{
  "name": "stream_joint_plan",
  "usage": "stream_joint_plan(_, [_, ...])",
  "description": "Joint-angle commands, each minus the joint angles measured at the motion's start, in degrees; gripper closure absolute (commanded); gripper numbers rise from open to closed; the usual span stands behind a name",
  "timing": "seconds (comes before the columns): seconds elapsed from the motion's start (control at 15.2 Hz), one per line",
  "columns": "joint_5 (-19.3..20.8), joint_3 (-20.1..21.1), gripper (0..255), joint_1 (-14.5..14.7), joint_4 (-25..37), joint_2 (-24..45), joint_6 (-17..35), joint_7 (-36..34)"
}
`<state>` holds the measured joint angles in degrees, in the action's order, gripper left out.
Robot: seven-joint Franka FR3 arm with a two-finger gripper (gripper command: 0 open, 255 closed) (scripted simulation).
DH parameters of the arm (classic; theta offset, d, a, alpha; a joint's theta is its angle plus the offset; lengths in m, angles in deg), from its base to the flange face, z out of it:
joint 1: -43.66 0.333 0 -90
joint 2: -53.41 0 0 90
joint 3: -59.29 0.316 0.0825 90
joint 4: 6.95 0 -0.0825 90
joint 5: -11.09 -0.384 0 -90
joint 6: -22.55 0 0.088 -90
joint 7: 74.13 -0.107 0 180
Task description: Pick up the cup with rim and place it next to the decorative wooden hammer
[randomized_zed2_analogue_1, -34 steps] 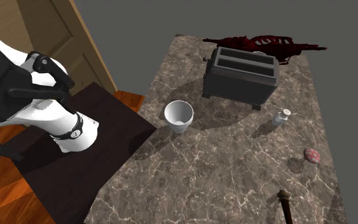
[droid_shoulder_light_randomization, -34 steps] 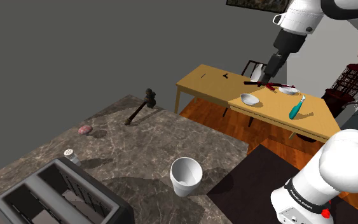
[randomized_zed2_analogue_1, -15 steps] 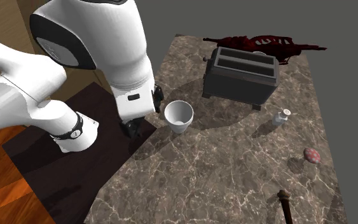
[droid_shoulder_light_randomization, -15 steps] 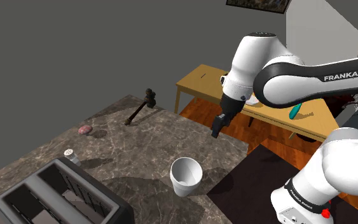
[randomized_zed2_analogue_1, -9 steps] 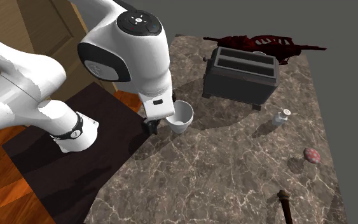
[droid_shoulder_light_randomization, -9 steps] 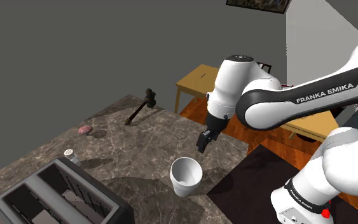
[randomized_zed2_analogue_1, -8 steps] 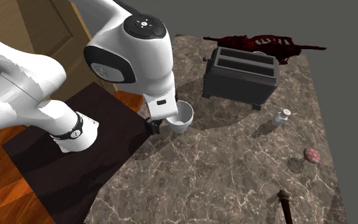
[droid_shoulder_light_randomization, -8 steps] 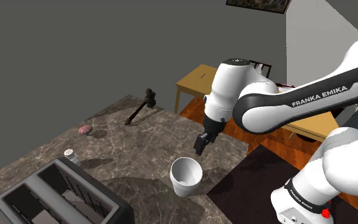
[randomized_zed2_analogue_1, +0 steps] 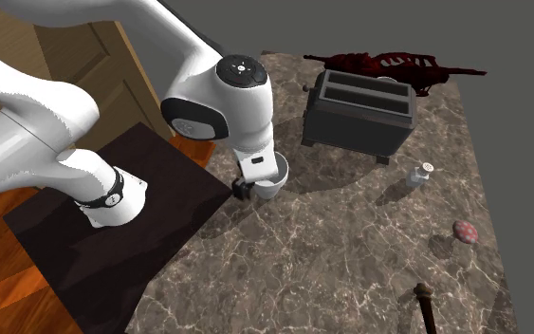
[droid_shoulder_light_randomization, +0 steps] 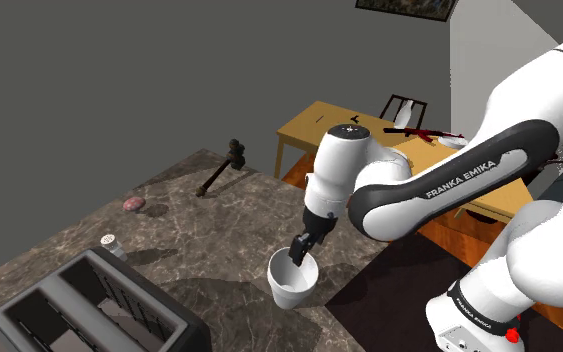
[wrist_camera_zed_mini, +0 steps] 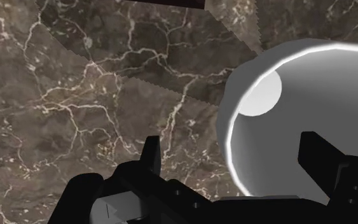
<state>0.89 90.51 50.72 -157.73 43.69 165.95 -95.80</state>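
The white cup with a rim (droid_shoulder_light_randomization: 291,283) stands upright on the marble counter, near its edge by the stand. My gripper (droid_shoulder_light_randomization: 299,250) hangs just above the cup's rim, open. In the wrist view the gripper (wrist_camera_zed_mini: 233,156) straddles the cup (wrist_camera_zed_mini: 298,89): one of its fingers (wrist_camera_zed_mini: 149,153) is outside the wall, the other over the mouth, neither touching. In the second exterior view the arm covers part of the cup (randomized_zed2_analogue_1: 274,177). The dark hammer (droid_shoulder_light_randomization: 219,170) lies at the counter's far corner, well away from the cup, and its handle (randomized_zed2_analogue_1: 426,304) appears at the second exterior view's bottom edge.
A dark toaster (droid_shoulder_light_randomization: 79,305) stands at the counter's near left in the shoulder view, with a small shaker (droid_shoulder_light_randomization: 111,243) and a pink lump (droid_shoulder_light_randomization: 133,204) beyond it. Wooden tables (droid_shoulder_light_randomization: 319,130) with small items stand behind the counter. A dark red object (randomized_zed2_analogue_1: 397,64) lies behind the toaster (randomized_zed2_analogue_1: 359,109).
The arm swung down from above the wooden tables to the cup. Over the last second the gripper dropped to the cup's rim, its fingers staying open.
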Motion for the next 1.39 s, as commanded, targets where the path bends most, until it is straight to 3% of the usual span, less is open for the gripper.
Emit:
stream_joint_plan(0.0, [1.0, 0.4, 0, -0.4, -0.2, 1.8, 1.9, -0.8])
stream_joint_plan(0.59, [1.9, 0.6, 0, -0.6, -0.4, 3.2, 3.4, -1.5])
stream_joint_plan(0.66, [1.9, 0.6, 255, -0.6, -0.4, 3.2, 3.4, -1.5])
stream_joint_plan(1.32, [1.4, 0.5, 255, -0.5, -0.3, 2.3, 2.4, -1.1])
